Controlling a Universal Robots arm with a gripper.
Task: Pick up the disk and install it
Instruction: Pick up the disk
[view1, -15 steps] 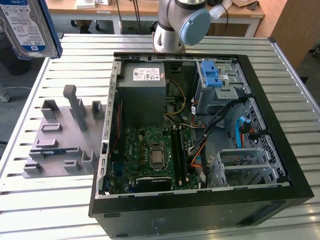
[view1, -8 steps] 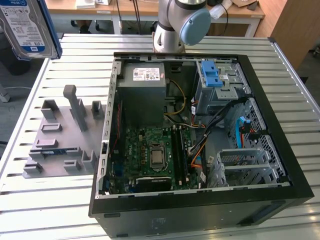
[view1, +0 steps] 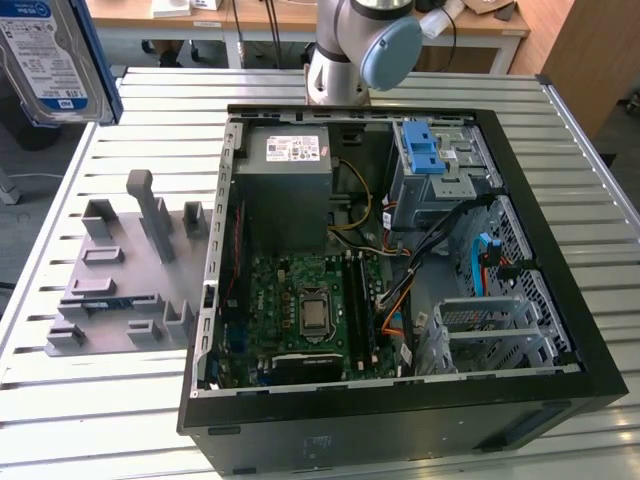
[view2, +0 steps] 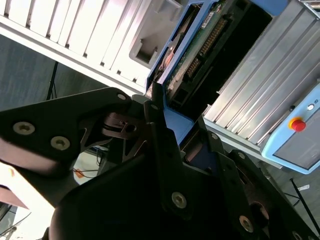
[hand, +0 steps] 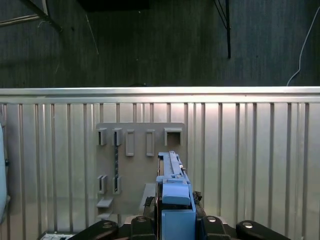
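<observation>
Claw (view2: 182, 131) is clenched on the disk (view2: 200, 50). In the second wrist view the black fingers (view2: 156, 112) press on either side of the blue bracket, with no gap showing between pad and plastic. The disk is off the table (view1: 100, 420) and carried in the air. In the exterior view the disk (view1: 48, 60) sits high, well apart from the computer case (view1: 400, 425). It is out past the case wall on the exterior view's left, beyond the grey rack (view1: 120, 270) that lies on the slats just beside that wall. In the first wrist view the disk (hand: 175, 192) is edge-on and projects straight out of the claw (hand: 175, 222). Its long axis runs away from the fingertips toward the rack (hand: 140, 165) underneath, so the thin edge leads, not the labelled face. In the second wrist view the green board and a row of connector pins are on the exposed side; I cannot tell which end is outermost. The case lies open on its side. Its drive cage (view1: 430, 165), the one with the blue handle, is inside the case in the corner on the exterior view's right, near the arm (view1: 360, 40). Judgement: grasp done, disk lifted, install not yet begun. The relation that matters is the whole width of the case lying between the held disk and that cage corner.
</observation>
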